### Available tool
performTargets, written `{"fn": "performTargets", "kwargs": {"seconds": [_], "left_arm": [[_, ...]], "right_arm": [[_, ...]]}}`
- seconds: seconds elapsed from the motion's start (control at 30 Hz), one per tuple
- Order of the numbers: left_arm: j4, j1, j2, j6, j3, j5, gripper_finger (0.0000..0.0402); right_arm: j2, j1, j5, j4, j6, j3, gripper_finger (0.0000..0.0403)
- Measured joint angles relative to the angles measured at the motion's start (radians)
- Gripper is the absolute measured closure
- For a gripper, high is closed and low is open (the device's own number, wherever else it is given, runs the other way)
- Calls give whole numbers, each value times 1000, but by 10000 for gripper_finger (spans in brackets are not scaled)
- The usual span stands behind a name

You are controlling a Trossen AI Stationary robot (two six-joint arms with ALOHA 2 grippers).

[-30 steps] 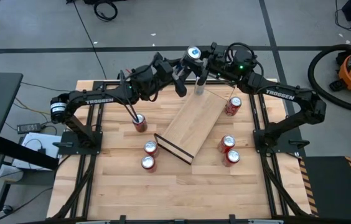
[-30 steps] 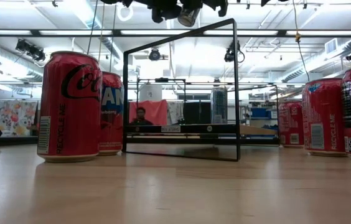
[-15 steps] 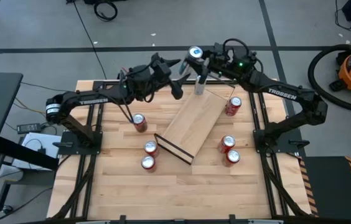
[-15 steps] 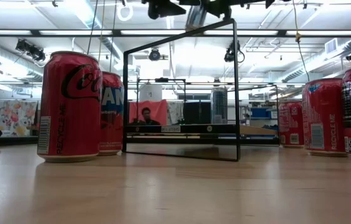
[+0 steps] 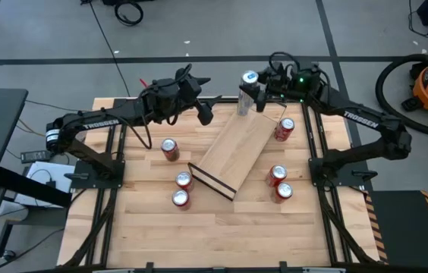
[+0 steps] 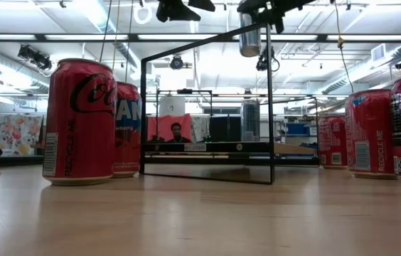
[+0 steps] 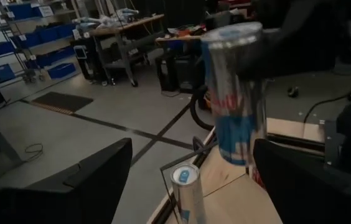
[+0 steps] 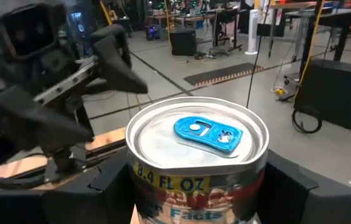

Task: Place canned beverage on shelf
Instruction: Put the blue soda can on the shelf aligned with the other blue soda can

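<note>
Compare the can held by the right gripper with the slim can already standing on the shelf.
The held can hangs in the air in the right gripper; the standing can rests upright on the far end of the shelf. The held can is gripped at its sides; nothing touches the standing can. The left gripper is open, beside them. Both cans are slim, silver and blue-topped.

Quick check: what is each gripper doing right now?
Left gripper: open, holding nothing, beside the shelf's far end.
Right gripper: shut on the slim silver can, raised above the shelf.
</note>
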Motion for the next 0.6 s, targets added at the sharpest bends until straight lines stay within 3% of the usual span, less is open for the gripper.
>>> {"fn": "performTargets", "kwargs": {"seconds": [0.33, 0.6], "left_arm": [[-13, 0, -2, -28, 0, 0, 54], [-13, 0, -2, -49, 0, -1, 54]], "right_arm": [[-88, 0, 58, 293, 42, -319, 141], [-88, -4, 149, 349, 3, -456, 141]]}}
